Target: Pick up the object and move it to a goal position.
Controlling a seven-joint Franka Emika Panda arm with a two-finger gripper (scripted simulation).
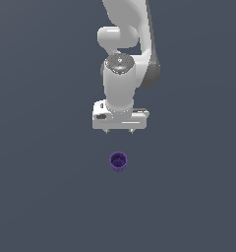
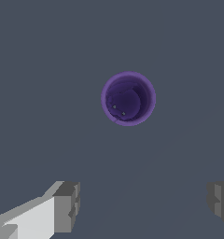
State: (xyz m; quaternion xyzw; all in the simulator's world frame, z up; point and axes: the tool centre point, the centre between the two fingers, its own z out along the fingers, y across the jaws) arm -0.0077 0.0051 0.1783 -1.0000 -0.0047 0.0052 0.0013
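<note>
Approach step. Hand (image 1: 119,131) spread, empty, above and apart from upright purple cup (image 1: 118,161). Next: centre over cup, descend, pinch.

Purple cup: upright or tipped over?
Upright. The wrist view looks straight down into the purple cup: round rim, dark hollow inside. In the exterior view it stands mouth up on the floor, apart from the gripper.

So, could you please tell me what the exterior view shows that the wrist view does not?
Only the exterior view shows the arm and the whole end effector hanging apart from the cup. Both views look into the cup's hollow top and show the fingertips spread wide, nothing between them. Both show the purple cup upright on the grey floor.
</note>
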